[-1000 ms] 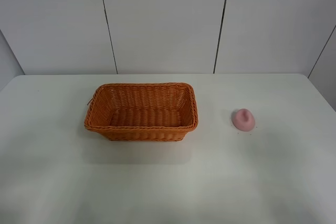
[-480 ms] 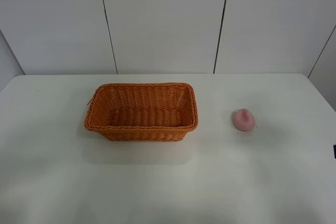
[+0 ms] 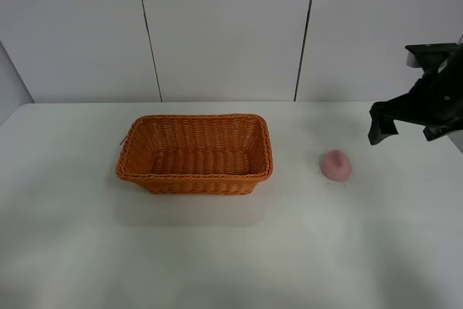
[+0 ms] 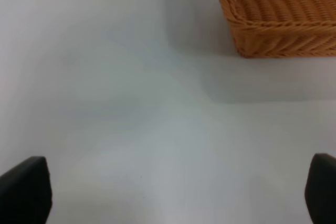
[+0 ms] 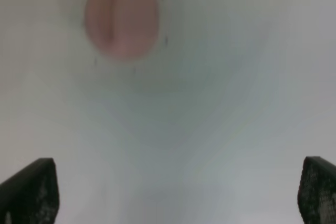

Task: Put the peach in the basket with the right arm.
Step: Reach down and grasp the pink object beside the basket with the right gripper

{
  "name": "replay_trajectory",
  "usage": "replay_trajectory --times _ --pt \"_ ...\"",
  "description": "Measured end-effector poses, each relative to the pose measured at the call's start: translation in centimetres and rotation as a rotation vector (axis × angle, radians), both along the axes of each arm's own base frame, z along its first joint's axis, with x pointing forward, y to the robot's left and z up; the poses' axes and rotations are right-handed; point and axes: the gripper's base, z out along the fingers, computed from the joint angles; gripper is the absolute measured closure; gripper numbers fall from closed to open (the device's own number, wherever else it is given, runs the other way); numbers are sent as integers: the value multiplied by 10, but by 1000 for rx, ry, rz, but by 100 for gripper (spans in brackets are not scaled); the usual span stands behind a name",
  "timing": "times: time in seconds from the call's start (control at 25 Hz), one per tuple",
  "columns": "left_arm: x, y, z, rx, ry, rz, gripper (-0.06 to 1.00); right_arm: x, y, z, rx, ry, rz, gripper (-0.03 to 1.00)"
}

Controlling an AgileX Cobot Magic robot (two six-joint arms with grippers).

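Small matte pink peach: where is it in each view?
Exterior high: small matte pink peach on the white table, right of the orange-brown wicker basket.
Left wrist: not in it.
Right wrist: the peach, blurred, ahead of the open right gripper.
Shared landmark: the white table.

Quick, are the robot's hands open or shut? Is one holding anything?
Left gripper: open, holding nothing.
Right gripper: open, holding nothing; the peach is not in it.

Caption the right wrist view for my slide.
Open right gripper hovers over the table, blurred pink peach ungrasped ahead.
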Motion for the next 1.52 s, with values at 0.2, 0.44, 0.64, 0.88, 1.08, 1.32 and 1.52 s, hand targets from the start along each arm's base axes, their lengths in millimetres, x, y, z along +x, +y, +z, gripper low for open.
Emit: replay_trajectory --times 0.2,0.44,0.64,0.88,1.08,1.32,1.52 --pt "0 0 0 0 0 0 -5 57 3 -32 -3 85 3 27" --pt "0 0 0 0 0 0 -5 75 33 -51 -2 110 73 27" --pt "0 0 0 0 0 0 -5 81 40 -75 1 149 77 27" --pt "0 0 0 0 0 0 -5 90 42 -123 1 211 71 27" --pt "0 0 0 0 0 0 -5 93 42 -142 2 218 69 32" --pt "0 0 0 0 0 0 -5 95 42 -142 9 206 50 66" --pt "0 0 0 0 0 0 -5 98 43 -132 11 195 50 97"
